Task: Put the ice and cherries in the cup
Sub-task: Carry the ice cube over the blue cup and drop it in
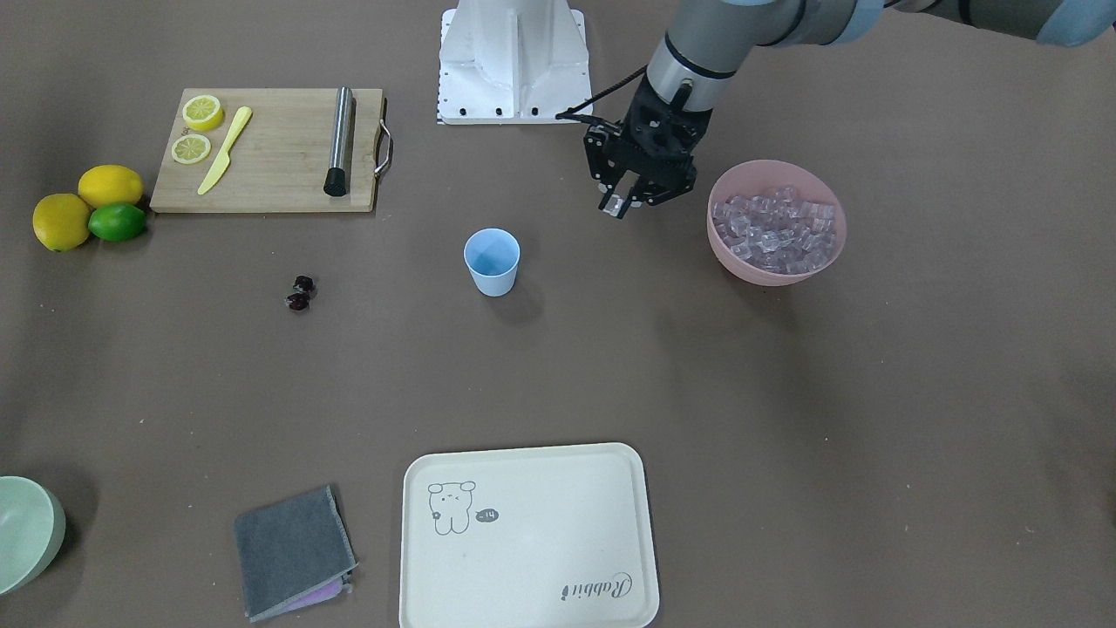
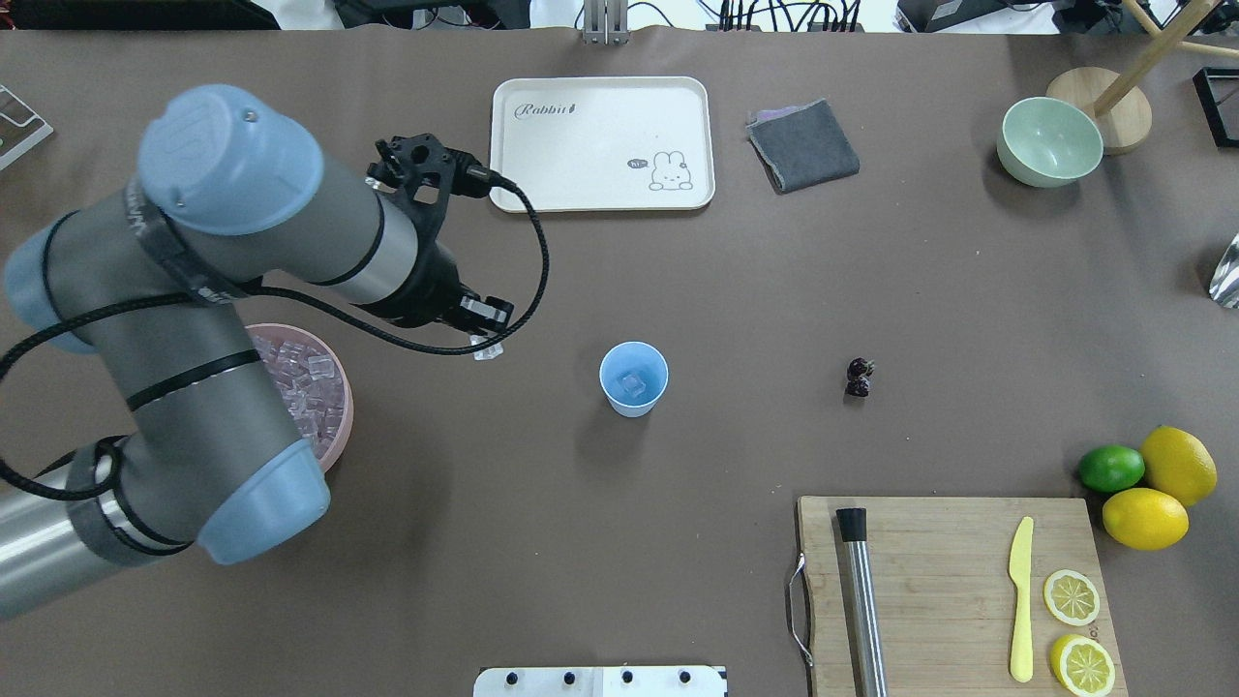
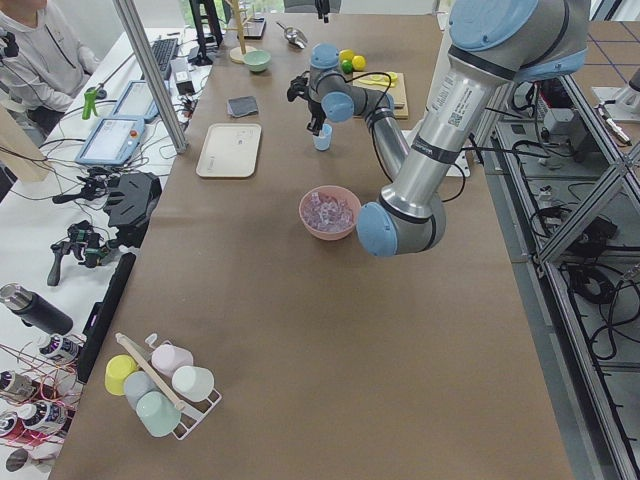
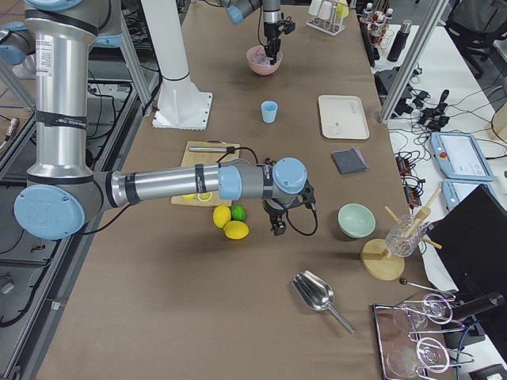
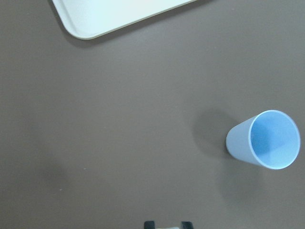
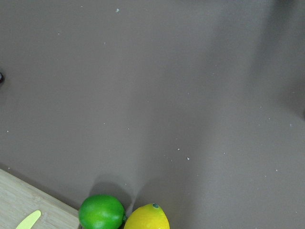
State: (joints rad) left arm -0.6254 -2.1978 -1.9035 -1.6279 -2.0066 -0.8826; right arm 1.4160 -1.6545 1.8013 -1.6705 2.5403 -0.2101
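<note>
My left gripper (image 1: 619, 206) is shut on one clear ice cube (image 2: 487, 349) and holds it above the table, between the pink bowl (image 1: 767, 275) heaped with ice (image 1: 776, 228) and the light-blue cup (image 1: 492, 262). In the overhead view the cup (image 2: 633, 378) stands upright with one ice cube (image 2: 633, 385) inside. It also shows in the left wrist view (image 5: 264, 140), up and right of my fingertips (image 5: 149, 224). The dark cherries (image 1: 301, 292) lie on the table on the cup's far side from that gripper. My right gripper (image 4: 277, 228) hovers by the lemons; I cannot tell its state.
A wooden cutting board (image 1: 270, 157) carries lemon slices, a yellow knife and a steel muddler (image 1: 340, 139). Two lemons and a lime (image 1: 116, 221) lie beside it. A cream tray (image 1: 523, 541), a grey cloth (image 1: 292, 551) and a pale green bowl (image 1: 26, 532) sit along the operators' edge.
</note>
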